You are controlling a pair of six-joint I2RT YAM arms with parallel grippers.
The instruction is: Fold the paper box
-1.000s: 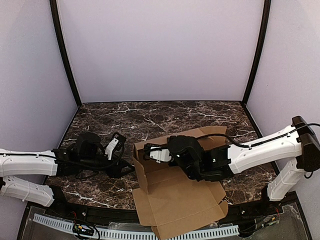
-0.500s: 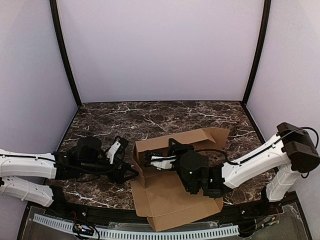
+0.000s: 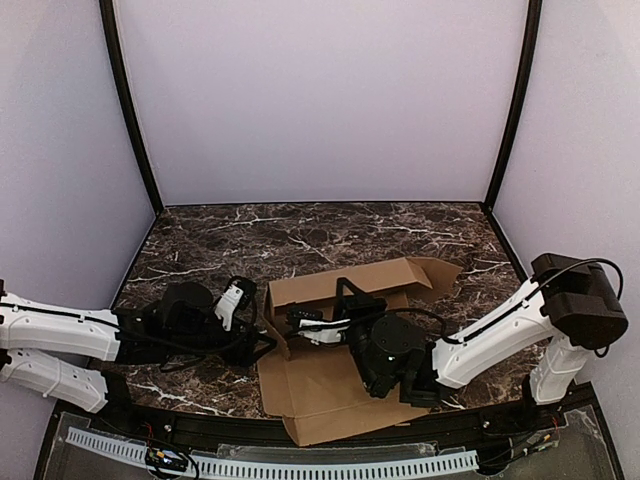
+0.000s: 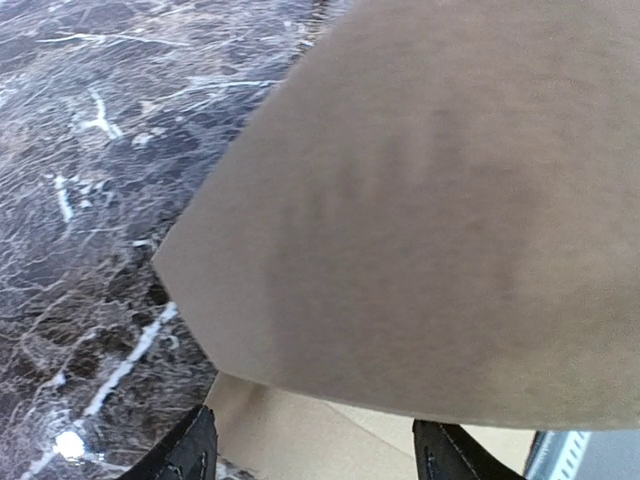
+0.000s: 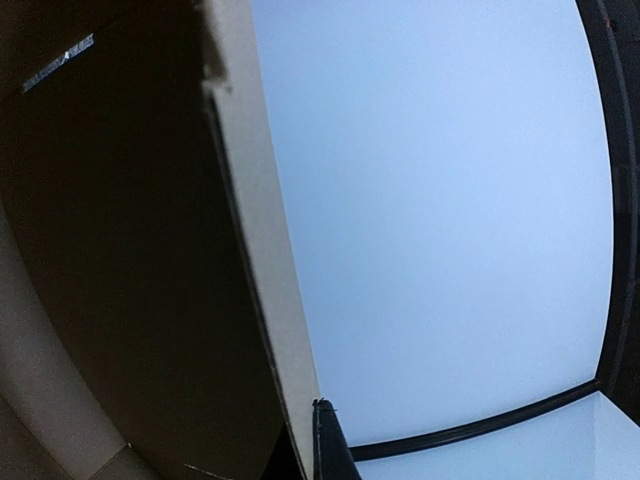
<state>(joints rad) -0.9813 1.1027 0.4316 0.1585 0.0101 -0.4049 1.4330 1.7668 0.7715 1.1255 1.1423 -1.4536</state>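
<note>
- Brown cardboard: the paper box (image 3: 318, 392) lies half-formed at the middle of the bench's (image 3: 300, 235) near edge. Its base is flat, its rear wall (image 3: 340, 285) is raised, and its front panel reaches that edge.
- Right end effector (image 3: 296, 320): at the box's rear wall, near the middle of its top edge, jaws clenched. The wrist view shows a fingertip (image 5: 325, 445) on each side of a cardboard edge; that edge is pinched.
- Left end effector (image 3: 258, 336): just outside the box's left side and released. Its fingers (image 4: 195, 450) stand apart below a side flap (image 4: 420, 200) that fills the wrist view.
- Step in hand, as judged: raising the left side flap to meet the rear wall.
- Method: let the right arm brace the rear wall so that the box cannot slide toward the bench's right edge.
- Press the left fingers on the flap's broad face, close to the crease. A push at the free corner is likely to buckle the sheet rather than hinge it.
- Advance slowly, and free the brace only once the flap stands upright.
</note>
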